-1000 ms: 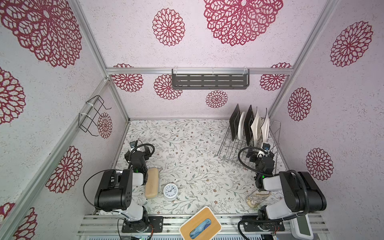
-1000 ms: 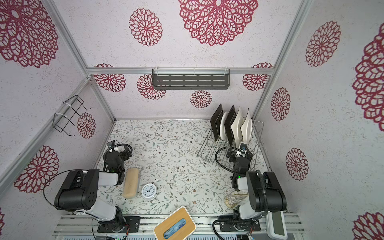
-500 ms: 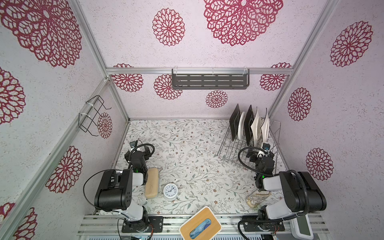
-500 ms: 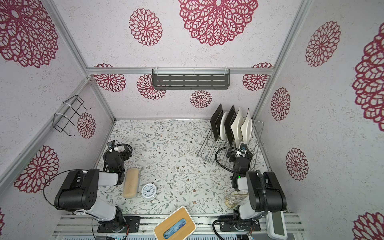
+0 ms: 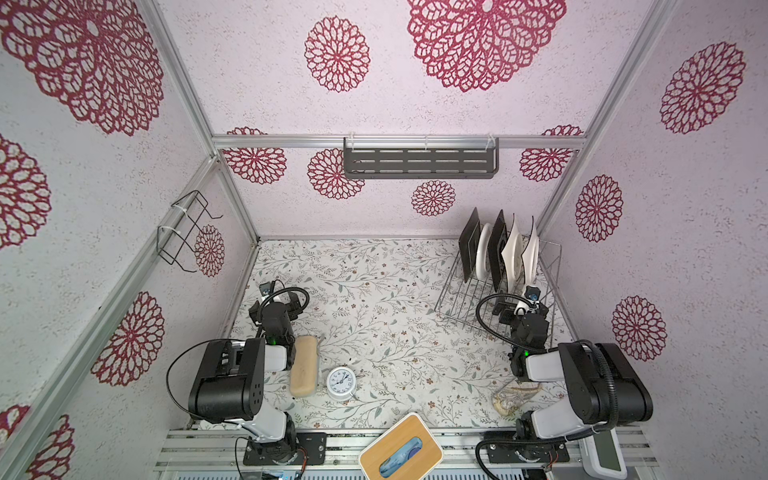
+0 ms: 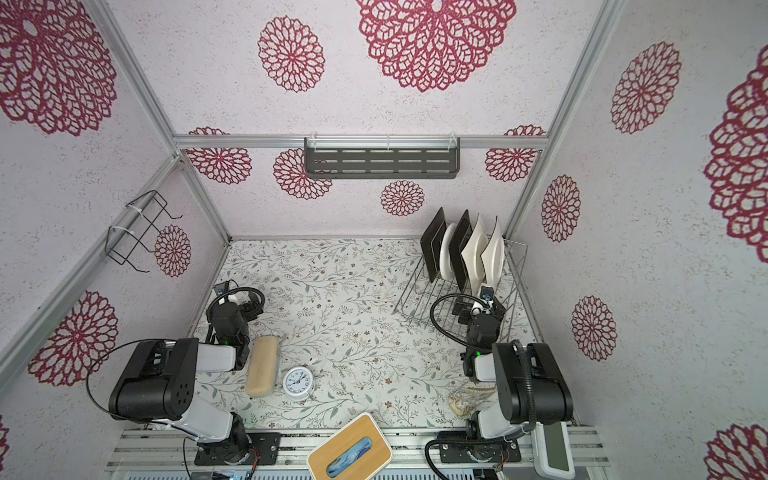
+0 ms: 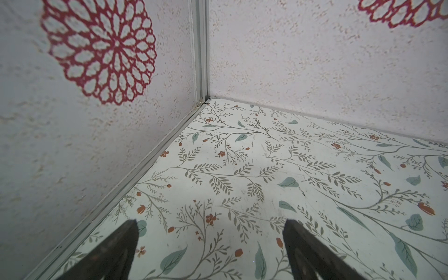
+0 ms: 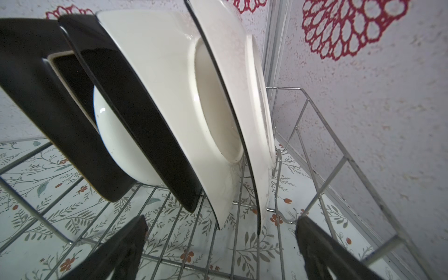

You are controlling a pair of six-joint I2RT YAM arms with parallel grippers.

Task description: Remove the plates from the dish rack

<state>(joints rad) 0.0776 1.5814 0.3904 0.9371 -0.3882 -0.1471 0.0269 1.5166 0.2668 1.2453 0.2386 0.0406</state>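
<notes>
The silver wire dish rack [image 5: 463, 297] [image 6: 419, 297] stands at the back right and holds several plates on edge. From left to right they are a dark plate [image 5: 469, 245], a round white one [image 5: 483, 255], a second dark one [image 5: 497, 249] and two white squarish plates [image 5: 513, 253] [image 5: 532, 249]. My right gripper [image 5: 513, 307] [image 8: 220, 219] hovers open over the rack's front wires [image 8: 322, 184], just short of the white plates [image 8: 164, 84], holding nothing. My left gripper [image 5: 286, 301] [image 7: 210, 221] is open above the bare floral floor near the left wall.
A beige block [image 5: 304, 365] and a small white alarm clock [image 5: 340, 383] lie beside the left arm. A wood-topped tissue box [image 5: 401, 451] sits at the front edge, a crumpled clear wrapper [image 5: 513, 399] by the right arm. A grey slotted shelf [image 5: 419, 163] and a black wire basket [image 5: 185, 232] hang on the walls.
</notes>
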